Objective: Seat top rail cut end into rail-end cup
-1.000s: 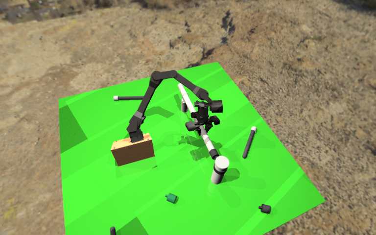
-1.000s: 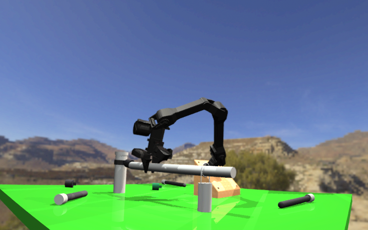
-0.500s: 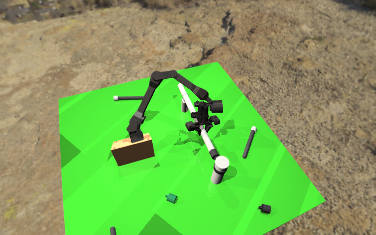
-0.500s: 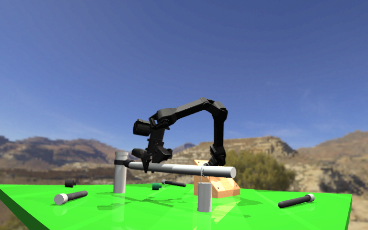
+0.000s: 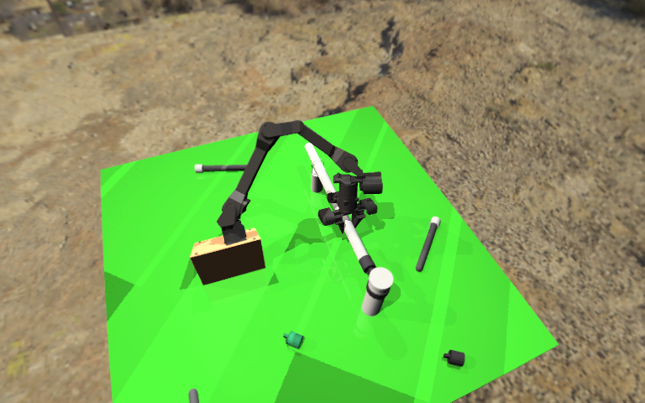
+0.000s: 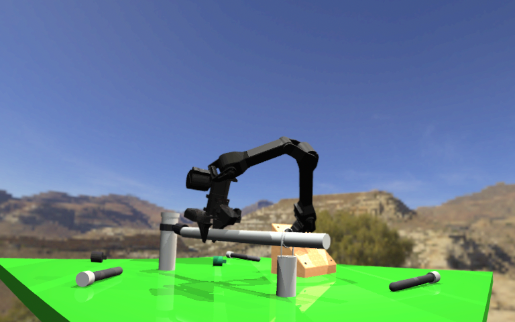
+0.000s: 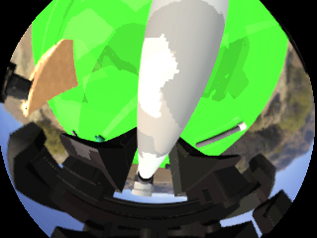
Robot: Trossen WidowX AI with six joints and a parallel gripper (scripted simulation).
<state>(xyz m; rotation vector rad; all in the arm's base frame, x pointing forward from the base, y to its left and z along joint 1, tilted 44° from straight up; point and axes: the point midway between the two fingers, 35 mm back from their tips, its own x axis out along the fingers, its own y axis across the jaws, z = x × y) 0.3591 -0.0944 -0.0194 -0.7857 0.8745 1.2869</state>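
The white top rail (image 5: 356,239) (image 6: 250,237) (image 7: 173,74) runs through the wire loop (image 6: 281,243) above the short post (image 6: 286,277) (image 5: 316,182). Its front end meets the black end cup (image 5: 366,263) (image 6: 179,228) at the big post (image 5: 373,301) (image 6: 167,250); how deep it sits inside is hidden. The black band (image 5: 376,295) (image 6: 165,227) is high on the big post, just under the white cap (image 5: 380,279) (image 6: 169,216). My gripper (image 5: 348,223) (image 6: 209,234) (image 7: 155,130) is shut on the rail, between the loop and the cup.
A wooden block (image 5: 228,264) (image 6: 318,261) carries the arm base. Dark rods with white ends lie at the right (image 5: 427,247) and back left (image 5: 221,167). A green fitting (image 5: 294,339) and a black fitting (image 5: 455,358) lie toward the front of the green table (image 5: 156,332).
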